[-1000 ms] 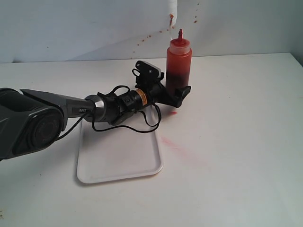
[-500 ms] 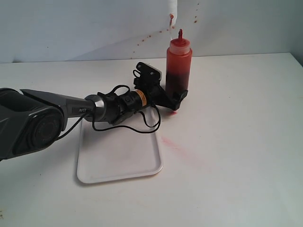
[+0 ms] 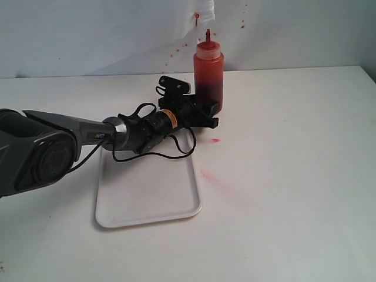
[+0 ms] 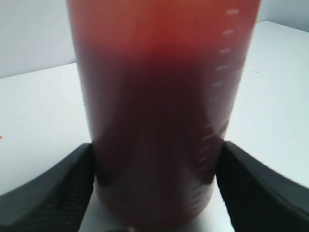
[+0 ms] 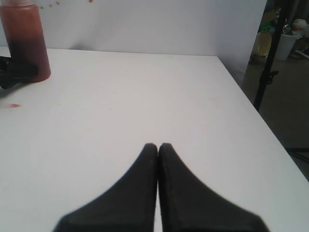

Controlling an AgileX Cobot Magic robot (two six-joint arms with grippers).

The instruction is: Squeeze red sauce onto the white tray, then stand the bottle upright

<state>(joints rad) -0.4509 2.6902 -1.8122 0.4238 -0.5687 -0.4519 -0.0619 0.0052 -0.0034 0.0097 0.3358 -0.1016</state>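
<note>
The white desk [image 3: 294, 176] carries the white tray [image 3: 147, 200]. Just past its far corner the bottle [image 3: 208, 73] stands upright, translucent red and darker below, its scale marks unreadable. My left claw [image 3: 209, 113] grasps it. My right claw [image 5: 158, 150] is clenched. A red sauce [image 3: 214, 140] blob lies nearby.

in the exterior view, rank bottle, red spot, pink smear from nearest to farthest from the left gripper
1. bottle, inside the left gripper
2. red spot, just below the gripper in view
3. pink smear, lower still, right of the white tray
</note>
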